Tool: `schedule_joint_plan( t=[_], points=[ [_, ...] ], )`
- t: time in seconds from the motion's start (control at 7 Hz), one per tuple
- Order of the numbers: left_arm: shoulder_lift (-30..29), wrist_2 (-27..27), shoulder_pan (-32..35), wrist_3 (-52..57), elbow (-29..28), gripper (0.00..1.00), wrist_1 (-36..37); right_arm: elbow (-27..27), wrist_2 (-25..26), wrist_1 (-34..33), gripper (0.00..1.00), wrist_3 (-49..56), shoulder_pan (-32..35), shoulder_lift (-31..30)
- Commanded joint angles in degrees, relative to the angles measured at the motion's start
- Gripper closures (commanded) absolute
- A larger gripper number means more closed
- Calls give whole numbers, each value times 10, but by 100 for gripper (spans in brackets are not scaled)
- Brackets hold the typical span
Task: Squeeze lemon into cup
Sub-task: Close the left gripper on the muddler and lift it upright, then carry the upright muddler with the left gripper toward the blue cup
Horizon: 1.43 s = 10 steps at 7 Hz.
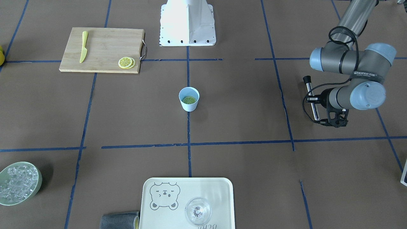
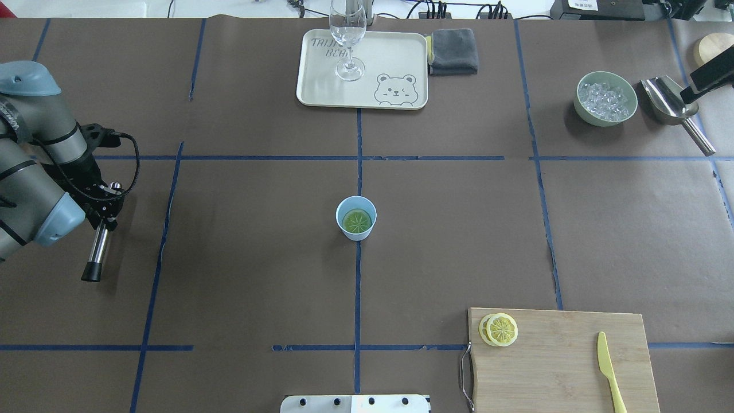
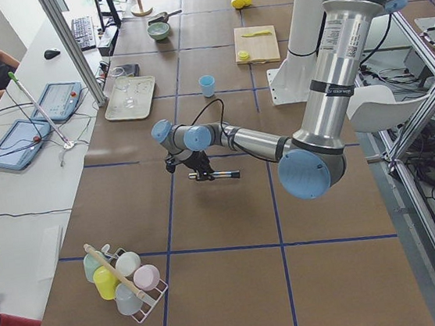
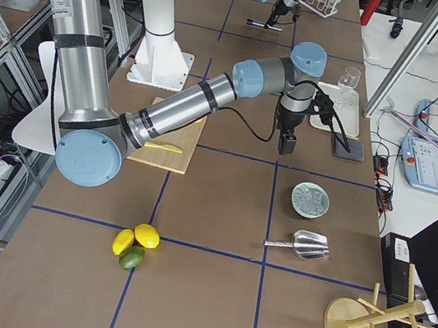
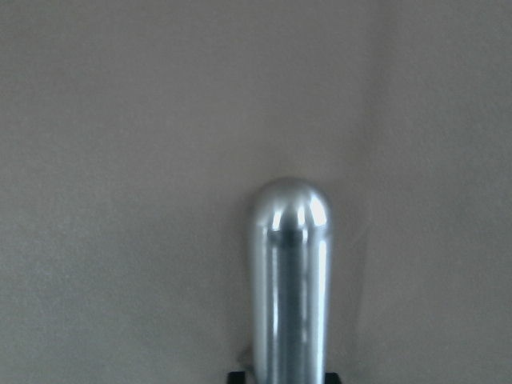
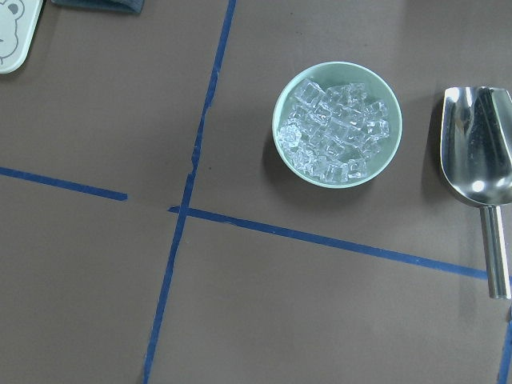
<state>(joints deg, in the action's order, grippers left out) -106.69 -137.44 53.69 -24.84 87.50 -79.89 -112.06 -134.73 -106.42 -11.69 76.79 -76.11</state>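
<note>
The pale blue cup (image 1: 189, 106) (image 2: 346, 229) stands upright at the table's middle with one lemon slice (image 1: 189, 100) (image 2: 356, 220) lying flat inside it. Two more lemon slices (image 1: 126, 62) (image 2: 499, 330) lie overlapped on the cutting board's corner. My left gripper (image 1: 314, 99) (image 2: 105, 213) is far off at the table's side, shut on a metal rod (image 2: 98, 246) (image 5: 288, 280) with a black tip. My right gripper (image 2: 711, 73) hangs above the ice bowl and scoop; its jaws are open.
A wooden cutting board (image 1: 105, 47) (image 2: 562, 367) bears a yellow plastic knife (image 1: 83, 46) (image 2: 609, 367). A tray (image 1: 206, 190) (image 2: 321, 86) holds a clear glass (image 1: 197, 211) (image 2: 348, 40). A green bowl of ice (image 1: 19, 183) (image 6: 338, 124), a metal scoop (image 6: 478, 160) and a grey cloth (image 2: 454, 51) lie at the far side.
</note>
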Motion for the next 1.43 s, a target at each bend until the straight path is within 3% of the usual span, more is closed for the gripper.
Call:
schedule_joint_plan(
  t=[0.0,0.14,0.29,0.57,0.71,1.0,1.14,1.29],
  points=[
    [-3,55,4,-45,55,100,3,0,0,0,0,0,6,0],
    [-5,57,18,-52,83,100,3,-5,2,2,0,1,10,0],
    [-22,86,20,-55,124,100,1,-6,3,0,0,1,11,0],
    [-101,187,19,-127,139,100,0,-3,3,0,0,0,10,-12],
    [-103,190,19,-143,177,100,-4,-4,3,1,0,0,10,-22],
    [-119,246,14,-226,230,100,-69,-3,3,0,0,0,10,-29],
    [-134,283,-16,-252,244,100,-79,-4,2,0,0,0,10,-32],
    [-145,360,-71,-276,273,100,-79,-5,2,0,0,0,10,-37]
  ],
)
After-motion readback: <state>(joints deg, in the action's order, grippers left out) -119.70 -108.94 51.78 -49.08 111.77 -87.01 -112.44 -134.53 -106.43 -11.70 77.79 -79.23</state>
